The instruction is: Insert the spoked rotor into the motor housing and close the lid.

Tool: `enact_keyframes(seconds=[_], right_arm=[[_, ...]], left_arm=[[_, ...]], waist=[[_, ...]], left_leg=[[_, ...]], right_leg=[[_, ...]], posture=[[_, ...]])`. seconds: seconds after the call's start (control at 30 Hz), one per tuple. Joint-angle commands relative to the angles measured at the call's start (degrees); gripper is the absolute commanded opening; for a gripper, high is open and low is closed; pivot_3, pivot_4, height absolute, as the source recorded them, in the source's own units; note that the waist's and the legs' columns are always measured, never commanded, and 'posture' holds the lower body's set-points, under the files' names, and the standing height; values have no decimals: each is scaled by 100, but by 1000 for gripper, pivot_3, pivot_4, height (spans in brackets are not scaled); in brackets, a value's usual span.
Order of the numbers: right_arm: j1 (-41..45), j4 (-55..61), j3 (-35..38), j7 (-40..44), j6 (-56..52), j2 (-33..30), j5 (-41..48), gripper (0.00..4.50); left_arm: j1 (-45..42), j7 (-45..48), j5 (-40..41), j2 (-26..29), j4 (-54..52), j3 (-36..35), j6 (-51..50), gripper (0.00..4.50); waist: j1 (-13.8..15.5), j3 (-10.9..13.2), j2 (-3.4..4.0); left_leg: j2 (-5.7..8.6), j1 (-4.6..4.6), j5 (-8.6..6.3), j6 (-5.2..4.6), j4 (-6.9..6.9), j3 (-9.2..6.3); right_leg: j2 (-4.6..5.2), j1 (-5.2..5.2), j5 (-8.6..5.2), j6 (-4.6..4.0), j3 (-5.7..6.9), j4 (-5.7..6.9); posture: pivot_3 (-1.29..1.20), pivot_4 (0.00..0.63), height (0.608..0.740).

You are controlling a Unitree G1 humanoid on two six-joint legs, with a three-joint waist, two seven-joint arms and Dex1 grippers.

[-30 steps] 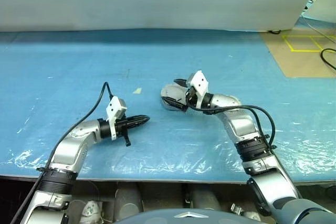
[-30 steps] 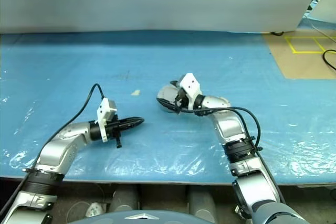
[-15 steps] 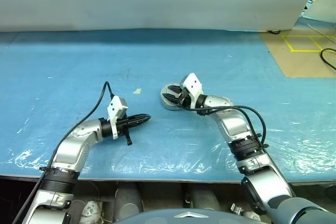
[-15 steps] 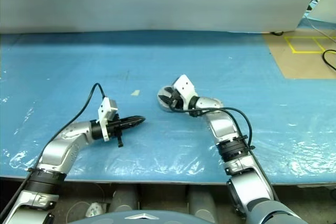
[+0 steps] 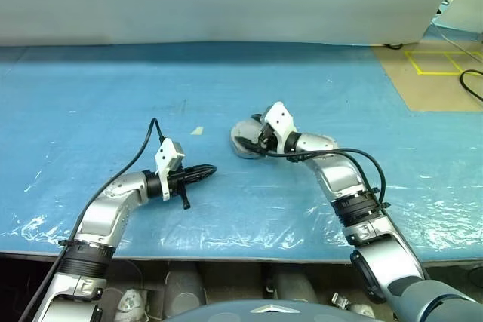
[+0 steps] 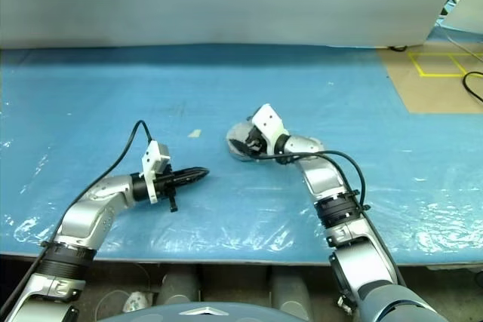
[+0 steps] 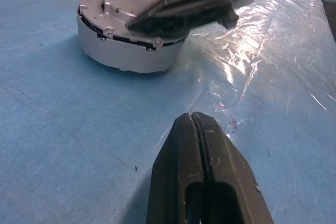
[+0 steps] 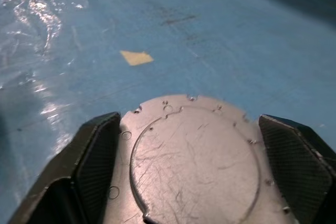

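Right fingers [image 8: 94,161] spread wide, straddling lid [image 8: 194,150] on housing [image 7: 126,51], mid-table. Left gripper [image 7: 198,129] pressed shut, empty, near. Centre lid squarely, press down evenly, avoid tilting; brace housing if sliding.

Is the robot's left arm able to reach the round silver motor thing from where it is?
Probably yes: only bare blue mat separates the shut left gripper from the motor housing, though the right gripper already straddles it.
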State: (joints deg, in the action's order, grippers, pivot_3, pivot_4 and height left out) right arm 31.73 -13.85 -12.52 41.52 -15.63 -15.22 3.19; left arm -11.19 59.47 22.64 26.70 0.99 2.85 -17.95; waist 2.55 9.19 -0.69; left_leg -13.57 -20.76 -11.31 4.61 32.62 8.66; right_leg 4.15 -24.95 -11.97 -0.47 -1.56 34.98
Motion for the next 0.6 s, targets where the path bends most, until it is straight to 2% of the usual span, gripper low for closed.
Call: enact_keyframes(seconds=[0.03, 0.17, 0.27, 0.33, 0.37, 0.6], right_arm=[[-39, 117, -99, 70, -132, -30, -30, 4449], [-41, 65, -107, -23, -191, -22, -96, 4449], [9, -26, -76, -154, -208, 4, -139, 3872], [26, -44, -77, -168, -210, 5, -150, 3181], [32, -48, -78, -182, -211, 5, -161, 2998], [76, -8, -118, -305, -358, 11, -241, 3003]], left_arm=[[-32, -7, 27, 0, -131, -7, 93, 0], [-31, -7, 28, 5, -144, -13, 95, 0], [-43, -7, 20, 12, -144, -14, 97, 0], [-52, -8, 18, 10, -146, -10, 93, 0], [-57, -6, 17, 9, -145, -7, 91, 0], [-103, -4, -1, -9, -113, 27, 82, 0]], waist=[[0, 0, 0], [0, 0, 0], [0, -1, 0], [0, -1, 0], [0, 0, 0], [-1, -1, 0]], left_leg=[[0, 1, 0, 0, 1, 0], [-1, 2, 0, 0, 2, 0], [-1, 2, 0, 0, 2, 0], [-1, 2, 0, 0, 3, 0], [-1, 2, 0, 0, 3, 0], [0, 8, 0, 0, 3, 0]], right_leg=[[0, 1, 0, 0, 0, 0], [0, 1, 0, 0, 0, 1], [0, 1, 0, 0, 0, 2], [0, 1, 0, 0, 0, 3], [0, 1, 0, 0, 0, 3], [0, 5, 0, 0, 0, 6]], posture=[[0, 150, 740], [0, 150, 740], [0, 150, 740], [0, 150, 740], [0, 150, 740], [0, 150, 740]])
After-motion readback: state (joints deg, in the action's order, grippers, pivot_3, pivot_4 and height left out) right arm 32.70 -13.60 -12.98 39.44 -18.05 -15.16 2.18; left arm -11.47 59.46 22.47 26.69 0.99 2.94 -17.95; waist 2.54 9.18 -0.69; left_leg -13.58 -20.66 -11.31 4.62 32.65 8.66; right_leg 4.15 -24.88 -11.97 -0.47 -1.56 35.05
